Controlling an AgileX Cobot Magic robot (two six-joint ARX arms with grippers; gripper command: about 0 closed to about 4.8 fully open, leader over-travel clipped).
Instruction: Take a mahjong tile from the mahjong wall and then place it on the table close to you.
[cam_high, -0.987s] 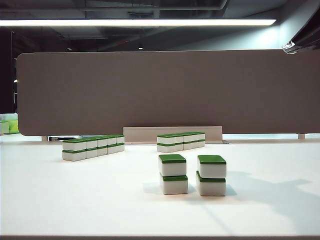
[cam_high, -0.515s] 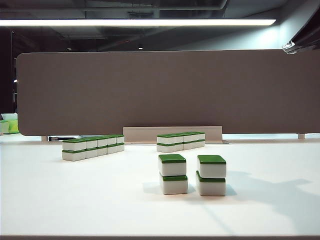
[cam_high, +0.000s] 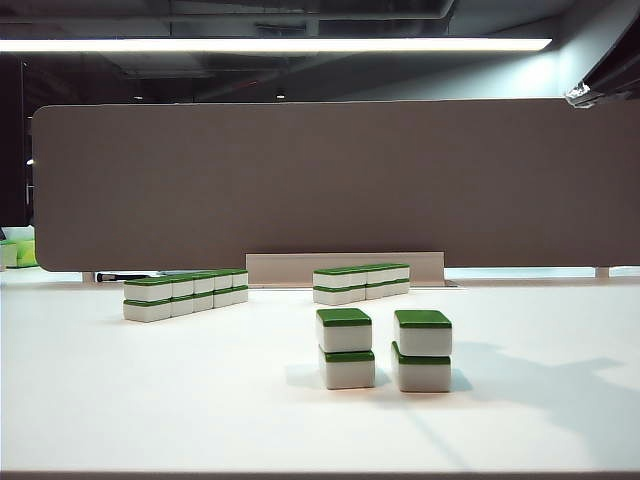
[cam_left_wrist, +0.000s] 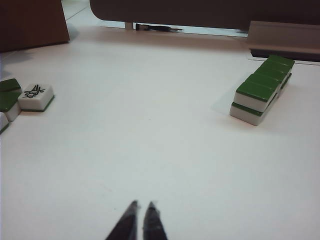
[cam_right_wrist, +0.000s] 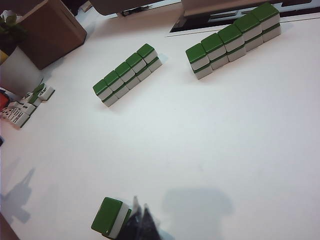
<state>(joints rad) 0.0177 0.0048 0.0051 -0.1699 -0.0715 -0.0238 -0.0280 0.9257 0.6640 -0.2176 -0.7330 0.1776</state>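
Both grippers closed and empty, mahjong wall untouched on the table

Exterior view: the mahjong wall (cam_high: 186, 293) sits left of centre on the table (cam_high: 150, 400), green backs up, its long axis receding toward the right. Left wrist view: the left gripper (cam_left_wrist: 140, 207), at the lower edge, has its tips nearly together over bare tabletop; the wall (cam_left_wrist: 260, 91) runs toward the upper right. Right wrist view: the right gripper (cam_right_wrist: 141, 212), tips pinched and holding nothing, is just beside a two-tile stack (cam_right_wrist: 109, 216); the wall (cam_right_wrist: 127, 74) lies diagonally at upper left.
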